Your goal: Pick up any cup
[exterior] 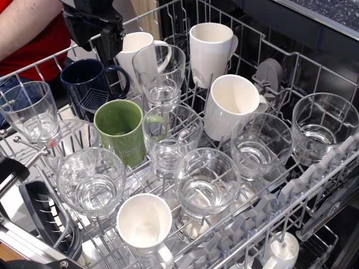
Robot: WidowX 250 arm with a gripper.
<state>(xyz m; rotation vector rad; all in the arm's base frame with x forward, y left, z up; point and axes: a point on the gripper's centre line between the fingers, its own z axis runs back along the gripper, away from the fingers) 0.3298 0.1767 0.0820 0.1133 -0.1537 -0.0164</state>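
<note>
Above the rack's far-left corner, your gripper (106, 39) hovers, jaws' state unreadable; the cup (120, 131) sits ungrasped, so pickup remains ahead.

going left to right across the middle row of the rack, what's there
navy mug → green mug → clear glass → white mug → clear glass at the right edge

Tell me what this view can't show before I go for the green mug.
- Gripper: its top is cut off by the upper edge and it is dark, so the jaws cannot be read.
- Green mug: its handle shows only through the clear glass beside it; its base sits behind another glass.
- White lettering on the mug: too small to read.
- Navy mug: partly behind the green mug.
</note>
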